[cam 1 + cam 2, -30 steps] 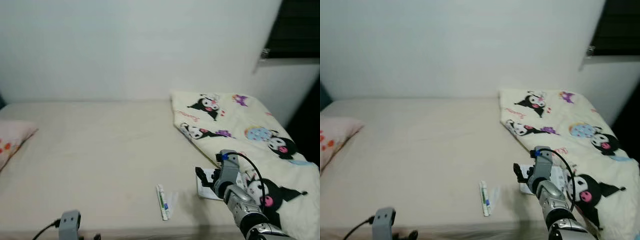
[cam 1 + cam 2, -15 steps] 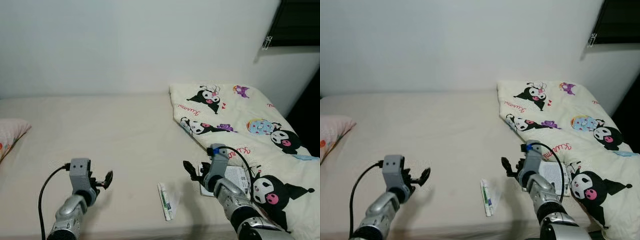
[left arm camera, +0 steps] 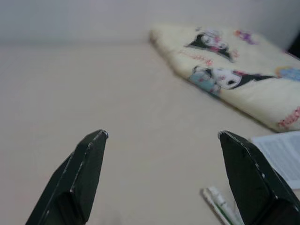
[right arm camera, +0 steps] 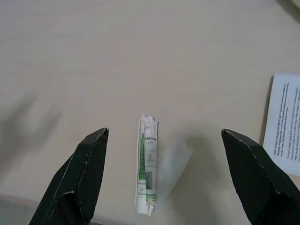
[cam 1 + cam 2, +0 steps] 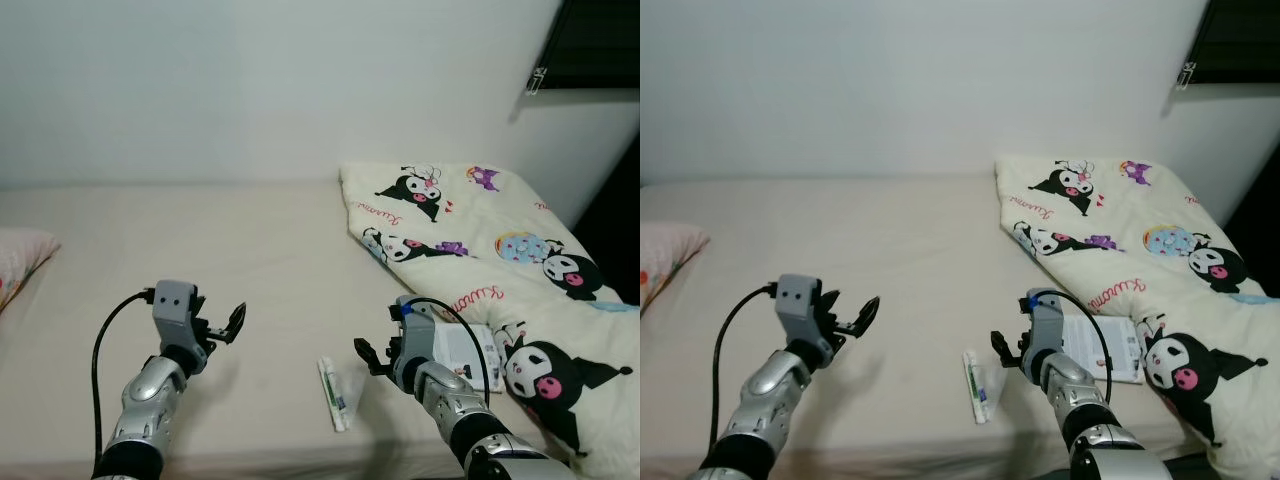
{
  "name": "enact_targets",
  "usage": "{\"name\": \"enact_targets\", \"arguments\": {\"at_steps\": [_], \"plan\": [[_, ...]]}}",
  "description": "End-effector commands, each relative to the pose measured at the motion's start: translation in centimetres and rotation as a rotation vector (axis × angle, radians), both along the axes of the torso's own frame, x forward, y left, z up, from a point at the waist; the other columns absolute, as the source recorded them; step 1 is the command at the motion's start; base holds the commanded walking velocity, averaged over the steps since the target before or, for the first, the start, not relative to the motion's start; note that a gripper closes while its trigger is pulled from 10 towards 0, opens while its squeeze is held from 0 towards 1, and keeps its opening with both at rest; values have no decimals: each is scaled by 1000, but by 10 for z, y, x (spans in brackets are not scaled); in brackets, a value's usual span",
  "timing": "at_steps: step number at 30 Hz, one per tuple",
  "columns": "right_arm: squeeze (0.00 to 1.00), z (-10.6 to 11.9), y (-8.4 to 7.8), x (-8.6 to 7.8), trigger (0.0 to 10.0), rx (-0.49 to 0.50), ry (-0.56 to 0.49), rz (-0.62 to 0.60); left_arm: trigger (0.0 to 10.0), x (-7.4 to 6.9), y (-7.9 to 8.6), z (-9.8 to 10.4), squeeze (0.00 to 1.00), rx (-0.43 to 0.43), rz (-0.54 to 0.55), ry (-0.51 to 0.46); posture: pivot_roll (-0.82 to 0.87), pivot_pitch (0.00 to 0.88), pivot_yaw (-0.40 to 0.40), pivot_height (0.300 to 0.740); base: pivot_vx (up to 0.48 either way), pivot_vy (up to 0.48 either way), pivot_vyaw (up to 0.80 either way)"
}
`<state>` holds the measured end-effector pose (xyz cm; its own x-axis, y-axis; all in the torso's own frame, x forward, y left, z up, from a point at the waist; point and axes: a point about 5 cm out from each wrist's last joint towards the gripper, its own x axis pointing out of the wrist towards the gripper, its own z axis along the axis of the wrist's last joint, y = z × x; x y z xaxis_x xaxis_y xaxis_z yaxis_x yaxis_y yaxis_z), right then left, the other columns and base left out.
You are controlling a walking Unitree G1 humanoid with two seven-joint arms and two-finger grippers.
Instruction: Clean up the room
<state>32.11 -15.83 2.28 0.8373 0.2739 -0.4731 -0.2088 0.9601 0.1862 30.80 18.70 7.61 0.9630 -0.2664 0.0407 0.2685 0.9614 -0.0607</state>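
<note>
A slim white and green wrapper [image 5: 333,393] with a scrap of clear plastic beside it lies on the beige bed near its front edge. It also appears between the fingers in the right wrist view, wrapper [image 4: 147,169]. My right gripper [image 5: 368,356] hovers open just right of it, holding nothing. A printed white book lies right of that gripper, against the blanket. My left gripper [image 5: 222,330] is open and empty over bare mattress, well left of the wrapper.
A cream blanket with cartoon characters [image 5: 480,230] covers the right end of the bed. A pink patterned pillow [image 5: 22,258] sits at the far left edge. The white wall runs behind the bed [image 5: 200,240]; a dark window is at top right.
My left arm has risen into view and reached forward over the mattress. My right gripper has shifted left from the book toward the wrapper. The camera has tilted slightly.
</note>
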Motion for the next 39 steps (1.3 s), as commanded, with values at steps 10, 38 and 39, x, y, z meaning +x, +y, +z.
{"name": "enact_targets", "arguments": {"at_steps": [10, 38, 39], "plan": [[0, -2, -6, 0, 10000, -37, 21, -35, 10000, -6, -8, 3, 0, 33, -59, -1, 88, 24, -9, 590, 0, 0, 0], [0, 21, 35, 17, 10000, 160, -57, 59, 10000, -15, -2, 34, 0, 110, 11, -71, 147, 83, -3, 480, 0, 0, 0], [0, 22, 37, 18, 10000, 156, -62, 65, 10000, -18, -1, 35, 0, 112, 18, -70, 156, 95, -1, 480, 0, 0, 0]]}}
